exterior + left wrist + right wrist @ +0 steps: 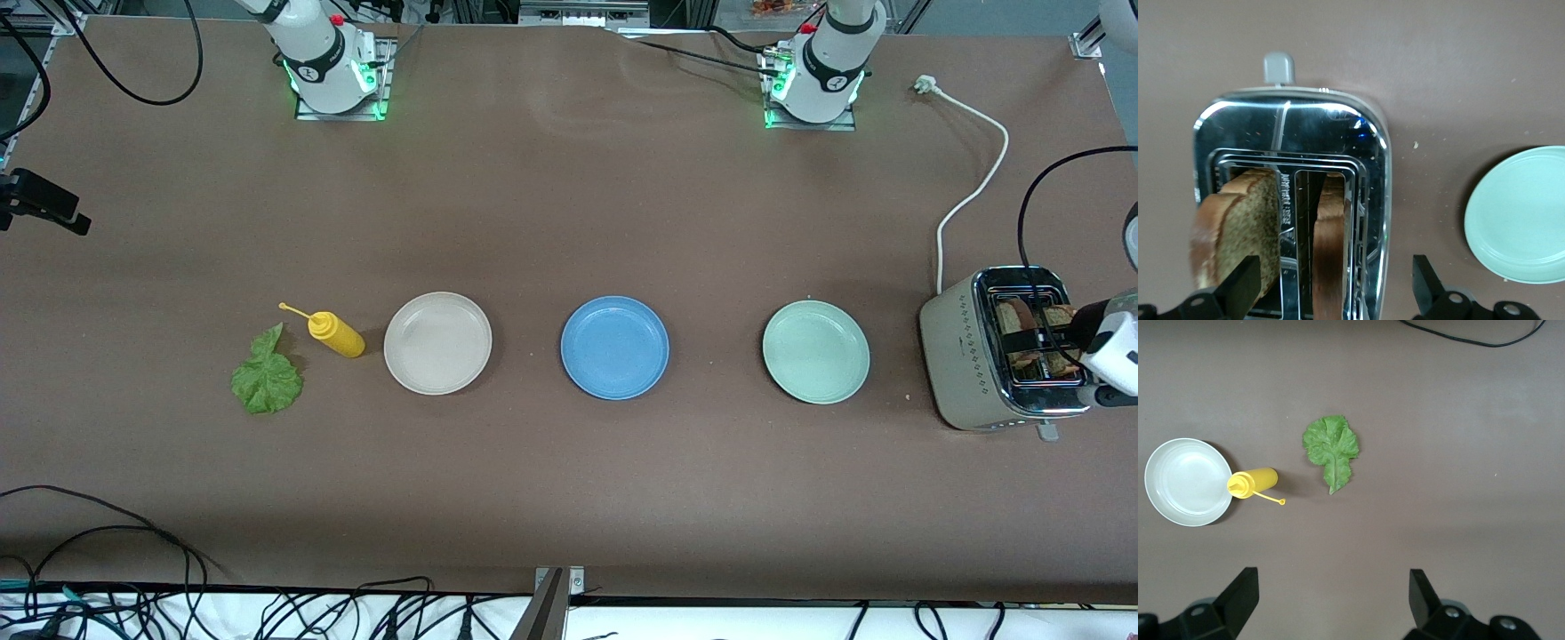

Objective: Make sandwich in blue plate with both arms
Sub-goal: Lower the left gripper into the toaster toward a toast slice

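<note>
L fingers (1331, 293) spread over toaster (1290, 200), straddling only the right-hand bread slice, left finger over the other: risk hitting it. R fingers (1331, 603) spread above bare table, away from lettuce (1331, 449): thin leaf, pinch may slip. Blue plate (614, 347) mid-surface, bare.

Brown matte table (569, 222) fills frame. Black cables (107, 533) tangled along lower left edge over a white strip. Metal framing (578, 11) at top centre. Even overhead light, soft shadows.

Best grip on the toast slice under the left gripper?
Probably its top edge, from straight above. The slice stands upright in the toaster slot, only its upper part exposed. The open left gripper should pinch across the two flat faces, then lift vertically.
</note>
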Motion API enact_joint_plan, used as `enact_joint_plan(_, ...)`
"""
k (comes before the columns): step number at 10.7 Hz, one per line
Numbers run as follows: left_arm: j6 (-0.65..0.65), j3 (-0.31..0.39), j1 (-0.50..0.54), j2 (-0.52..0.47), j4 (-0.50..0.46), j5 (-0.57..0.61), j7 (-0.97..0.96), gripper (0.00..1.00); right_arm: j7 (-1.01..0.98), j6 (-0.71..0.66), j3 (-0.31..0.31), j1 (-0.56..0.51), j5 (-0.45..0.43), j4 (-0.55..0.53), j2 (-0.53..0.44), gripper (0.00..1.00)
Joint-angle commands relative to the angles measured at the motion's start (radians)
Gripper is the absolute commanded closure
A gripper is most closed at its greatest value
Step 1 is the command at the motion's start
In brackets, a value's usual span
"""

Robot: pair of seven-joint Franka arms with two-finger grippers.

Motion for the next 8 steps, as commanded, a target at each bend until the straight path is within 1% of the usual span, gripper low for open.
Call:
enact_joint_plan(1,0.033,-0.008,0.016,-0.002,-0.079,-0.014,0.033,0.18,-0.008,-0.019,-0.002,0.0,-0.007,0.022,0.006,0.0)
enact_joint_plan(2,0.027,-0.008,0.014,-0.002,-0.085,-0.004,0.035,0.51,-0.008,-0.019,-0.001,0.0,-0.007,0.022,0.006,0.0)
enact_joint_plan(3,0.001,-0.011,0.007,-0.002,-0.081,0.007,0.034,0.81,-0.008,-0.02,-0.001,0.001,-0.008,0.022,0.01,0.0)
enact_joint_plan(4,-0.029,-0.014,0.002,-0.006,-0.072,0.024,0.034,0.97,-0.008,-0.02,-0.001,0.001,-0.005,0.022,0.015,0.0)
enact_joint_plan(5,-0.032,-0.014,0.002,-0.011,-0.068,0.024,0.034,1.0,-0.008,-0.019,-0.001,0.001,-0.004,0.022,0.013,0.0)
enact_joint_plan(8,-0.034,-0.014,0.002,-0.012,-0.068,0.024,0.034,1.0,-0.008,-0.017,-0.001,0.001,-0.002,0.022,0.015,0.0)
